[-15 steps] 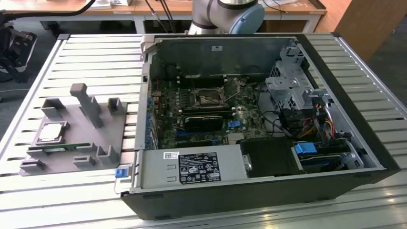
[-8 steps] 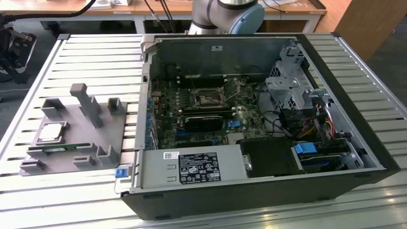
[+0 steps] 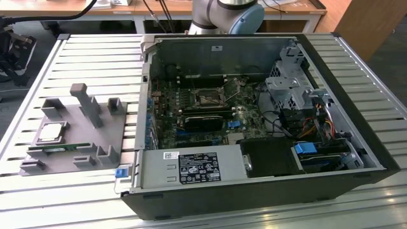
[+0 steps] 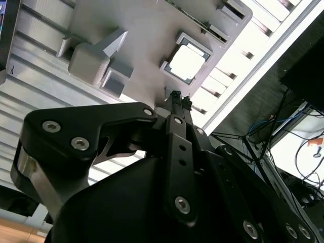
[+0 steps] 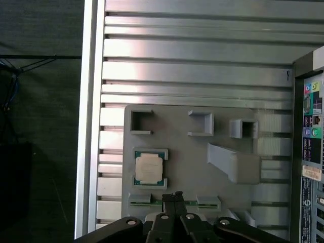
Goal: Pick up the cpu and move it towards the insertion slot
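CPU (image 5: pixel 149 168) lies in its recess of the grey holder (image 5: pixel 187 167) on the slatted counter (image 3: pixel 95 57), well apart from the insertion slot (image 3: pixel 207 98) inside the computer case; pickup is not yet done. The tool (image 5: pixel 172 195) hangs above the holder's edge, near the CPU, pointing down, fingers narrow and holding nothing.

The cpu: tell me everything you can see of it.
The cpu is a small, flat, square chip with a shiny silver metal top and a thin green rim. It lies flat, top up, seated in a framed square recess of the gray holder tray. The tray rests on the slatted metal table beside the open computer case. Nothing grips the cpu: the gripper, shut and empty, is apart from it.
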### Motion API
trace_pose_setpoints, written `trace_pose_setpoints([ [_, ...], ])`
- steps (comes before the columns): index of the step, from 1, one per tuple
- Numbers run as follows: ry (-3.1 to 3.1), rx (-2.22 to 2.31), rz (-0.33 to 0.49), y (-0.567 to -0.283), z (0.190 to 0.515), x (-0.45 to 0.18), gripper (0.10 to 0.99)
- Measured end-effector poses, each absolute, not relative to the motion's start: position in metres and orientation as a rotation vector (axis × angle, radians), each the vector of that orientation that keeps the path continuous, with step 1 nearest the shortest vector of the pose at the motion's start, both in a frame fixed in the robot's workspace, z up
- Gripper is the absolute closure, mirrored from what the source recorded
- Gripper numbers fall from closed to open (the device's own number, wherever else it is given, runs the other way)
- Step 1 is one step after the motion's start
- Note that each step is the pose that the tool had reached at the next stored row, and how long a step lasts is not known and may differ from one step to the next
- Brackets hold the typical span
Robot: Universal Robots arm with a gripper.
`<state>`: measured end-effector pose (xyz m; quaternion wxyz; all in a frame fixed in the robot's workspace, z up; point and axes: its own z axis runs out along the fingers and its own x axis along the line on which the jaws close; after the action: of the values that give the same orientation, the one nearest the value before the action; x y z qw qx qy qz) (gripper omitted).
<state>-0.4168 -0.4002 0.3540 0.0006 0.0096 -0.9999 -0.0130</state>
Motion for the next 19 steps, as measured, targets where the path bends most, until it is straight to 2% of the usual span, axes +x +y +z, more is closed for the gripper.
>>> trace_pose_setpoints([
  [19, -3.14, 0.03, -0.026, -0.4009, 0.3453, -0.4207, 0.98],
])
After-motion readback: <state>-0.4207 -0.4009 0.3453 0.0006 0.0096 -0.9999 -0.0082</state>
